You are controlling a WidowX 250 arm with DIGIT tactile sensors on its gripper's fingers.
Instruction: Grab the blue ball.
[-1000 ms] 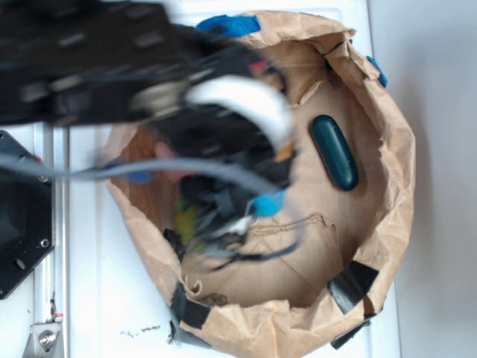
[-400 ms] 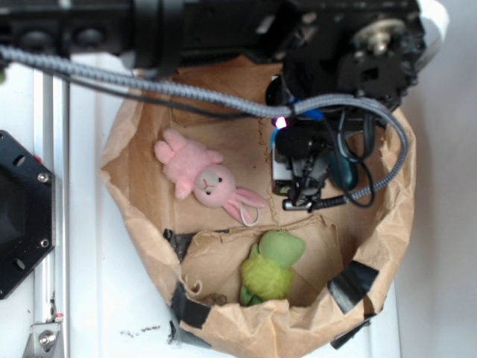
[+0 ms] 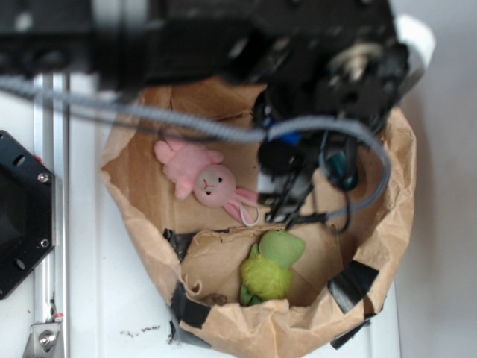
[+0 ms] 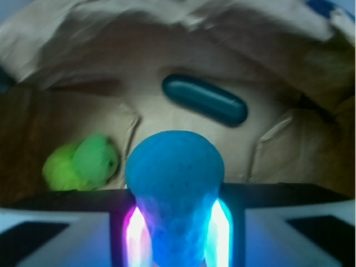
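In the wrist view the blue ball fills the middle, pinched between two glowing pads. My gripper is shut on it and holds it above the floor of the brown paper bag. In the exterior view the gripper hangs over the bag's right half, and the arm and cables hide most of the ball there.
A dark teal capsule lies on the bag floor beyond the ball, half hidden by the arm in the exterior view. A green plush sits at the front, a pink bunny at the left. The bag wall rings everything.
The arm has swung from the bag's left side to its right side, uncovering the bunny and green plush and hiding the capsule. The gripper has stayed shut.
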